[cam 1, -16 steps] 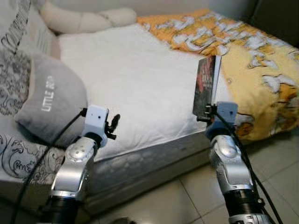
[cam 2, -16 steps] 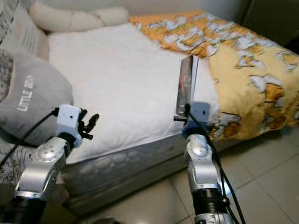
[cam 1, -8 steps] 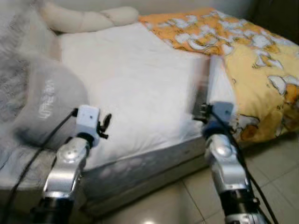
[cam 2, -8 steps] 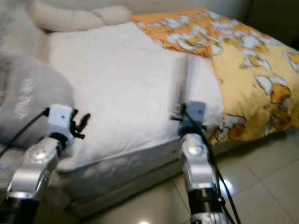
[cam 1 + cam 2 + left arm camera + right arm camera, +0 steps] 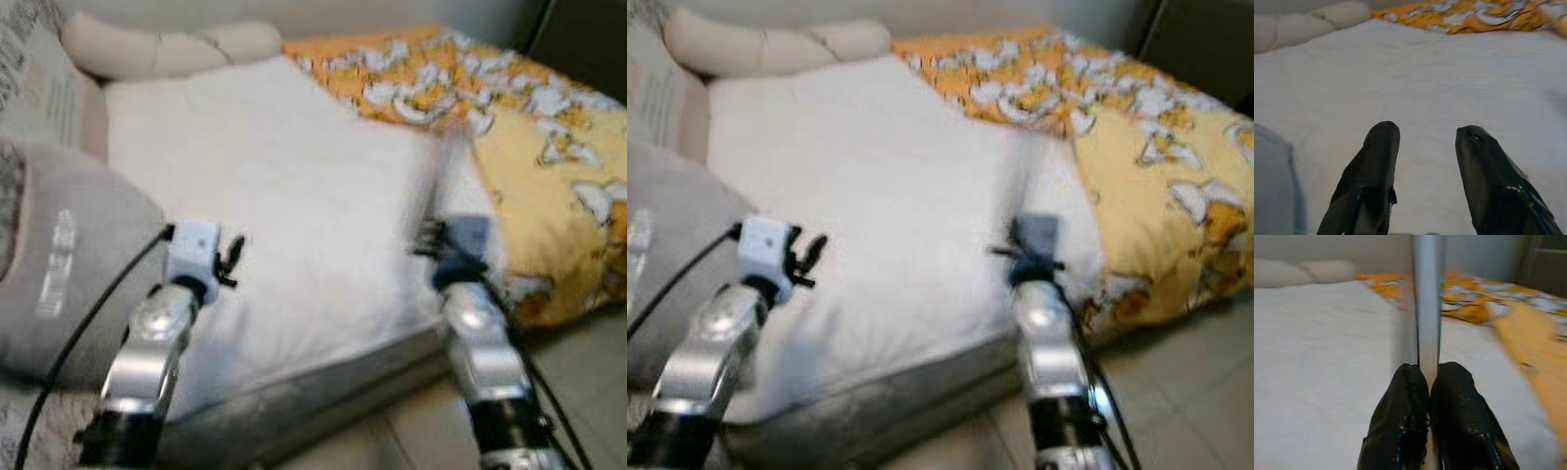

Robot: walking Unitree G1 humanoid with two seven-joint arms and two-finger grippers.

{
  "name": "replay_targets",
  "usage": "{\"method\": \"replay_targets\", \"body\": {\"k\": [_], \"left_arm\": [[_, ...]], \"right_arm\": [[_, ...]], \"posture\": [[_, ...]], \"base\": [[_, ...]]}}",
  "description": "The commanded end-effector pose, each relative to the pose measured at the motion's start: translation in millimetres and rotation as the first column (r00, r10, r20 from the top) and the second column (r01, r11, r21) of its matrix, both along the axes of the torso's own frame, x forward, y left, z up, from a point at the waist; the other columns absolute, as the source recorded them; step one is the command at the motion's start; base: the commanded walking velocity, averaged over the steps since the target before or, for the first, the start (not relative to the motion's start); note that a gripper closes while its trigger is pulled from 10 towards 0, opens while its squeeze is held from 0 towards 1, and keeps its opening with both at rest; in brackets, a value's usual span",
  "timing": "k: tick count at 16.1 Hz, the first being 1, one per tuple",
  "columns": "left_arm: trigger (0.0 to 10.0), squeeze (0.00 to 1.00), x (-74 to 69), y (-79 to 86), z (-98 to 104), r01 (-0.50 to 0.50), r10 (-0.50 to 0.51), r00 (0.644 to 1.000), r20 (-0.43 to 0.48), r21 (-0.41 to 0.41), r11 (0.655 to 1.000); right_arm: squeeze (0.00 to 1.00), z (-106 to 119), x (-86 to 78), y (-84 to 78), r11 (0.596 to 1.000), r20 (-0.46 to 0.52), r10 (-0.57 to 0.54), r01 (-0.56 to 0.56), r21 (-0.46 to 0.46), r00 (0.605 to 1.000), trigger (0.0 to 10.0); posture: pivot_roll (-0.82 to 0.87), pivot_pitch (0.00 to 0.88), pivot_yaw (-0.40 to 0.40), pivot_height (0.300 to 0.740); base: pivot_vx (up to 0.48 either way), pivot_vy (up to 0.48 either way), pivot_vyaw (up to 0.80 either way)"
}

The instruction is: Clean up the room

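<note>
Book (image 5: 1427, 308) remains pinched upright in the right gripper (image 5: 1430, 382) at 3 o'clock over the bed (image 5: 294, 196), left gripper (image 5: 1422, 134) spread and empty; camera has shifted, so carrying apparently continues.

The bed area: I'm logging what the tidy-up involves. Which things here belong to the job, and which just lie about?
In the job:
book, held upright
right gripper, shut on it
left gripper, open, over the white sheet

Lying about:
yellow blanket
grey pillow
cream bolster
</note>
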State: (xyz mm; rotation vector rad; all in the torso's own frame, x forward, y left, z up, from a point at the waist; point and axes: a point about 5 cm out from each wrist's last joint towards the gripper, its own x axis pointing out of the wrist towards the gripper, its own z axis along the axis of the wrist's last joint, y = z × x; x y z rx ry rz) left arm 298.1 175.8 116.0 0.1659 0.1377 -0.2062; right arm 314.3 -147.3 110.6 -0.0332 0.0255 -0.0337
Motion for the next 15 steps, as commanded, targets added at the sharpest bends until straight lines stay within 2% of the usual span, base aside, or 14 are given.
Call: {"method": "replay_targets", "body": {"k": [1,4,6,7,12,15], "left_arm": [[10.0,0.00,0.6,-5.1,2,0.015,-0.015,1.000,0.007,0.000,1.000],[10.0,0.00,1.3,-7.3,4,0.026,-0.026,1.000,0.014,0.010,1.000],[10.0,0.00,1.3,-11.0,7,0.053,-0.053,0.998,0.031,0.003,0.999],[10.0,0.00,0.9,-12.5,8,0.065,-0.065,0.997,0.038,-0.004,0.998],[10.0,0.00,-9.1,-17.4,13,0.131,-0.132,0.989,0.064,0.022,0.991],[10.0,0.00,-15.6,-18.0,15,0.146,-0.149,0.987,0.060,0.046,0.988]], "right_arm": [[0.00,12,2.8,-5.5,1.000,0.045,-0.001,0.002,-0.008,0.999,10.0],[0.00,9,3.1,4.4,0.988,-0.012,0.154,-0.154,-0.017,0.988,10.0],[0.00,6,-0.7,11.2,0.957,-0.068,0.288,-0.289,-0.013,0.955,10.0],[0.00,5,-2.1,12.2,0.948,-0.080,0.317,-0.319,-0.004,0.945,10.0],[0.00,9,-16.3,10.2,0.901,-0.118,0.434,-0.434,0.030,0.893,10.0],[0.00,3,-25.1,7.6,0.909,-0.140,0.417,-0.411,0.070,0.898,10.0]], "posture": [[-0.02,0.000,-0.002,0.740],[-0.02,0.000,-0.001,0.740],[-0.02,0.000,-0.001,0.740],[-0.02,0.000,-0.002,0.740],[0.00,0.000,-0.022,0.740],[0.00,0.000,-0.019,0.740]], "base": [[0.442,0.000,0.80],[0.427,0.000,0.80],[0.343,0.000,0.80],[0.274,0.000,0.80],[0.000,0.000,0.00],[0.000,0.000,0.00]]}}
